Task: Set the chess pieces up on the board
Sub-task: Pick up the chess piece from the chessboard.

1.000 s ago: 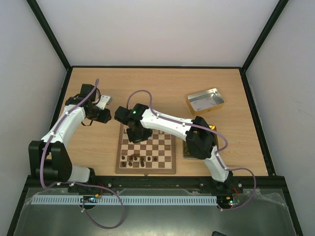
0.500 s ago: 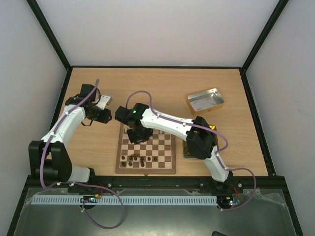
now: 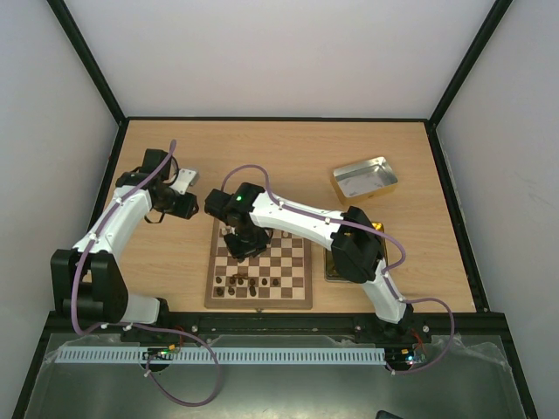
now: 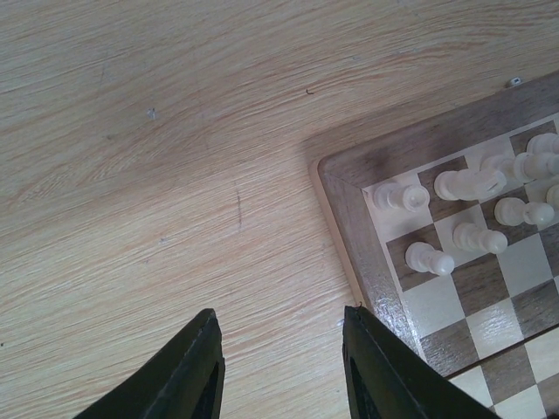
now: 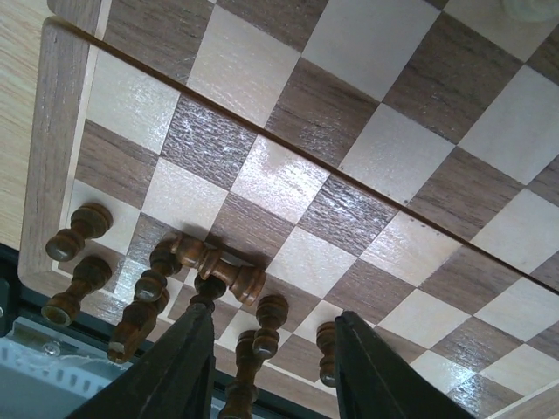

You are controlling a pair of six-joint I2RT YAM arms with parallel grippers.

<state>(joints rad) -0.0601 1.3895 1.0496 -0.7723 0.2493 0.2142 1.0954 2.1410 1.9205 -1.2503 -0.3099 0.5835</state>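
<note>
Brown chess pieces clustered on the board under the right gripper, fingers parted, empty; left gripper parted, empty too.

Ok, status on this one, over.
Left gripper open, empty, beside the board. Right gripper open above dark pieces, one toppled piece among them. Nothing blocking.

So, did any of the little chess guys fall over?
Yes. One dark brown wooden chess piece lies on its side across the squares near the edge of the checked wooden board, while its neighbours stand upright, bunched together.
</note>
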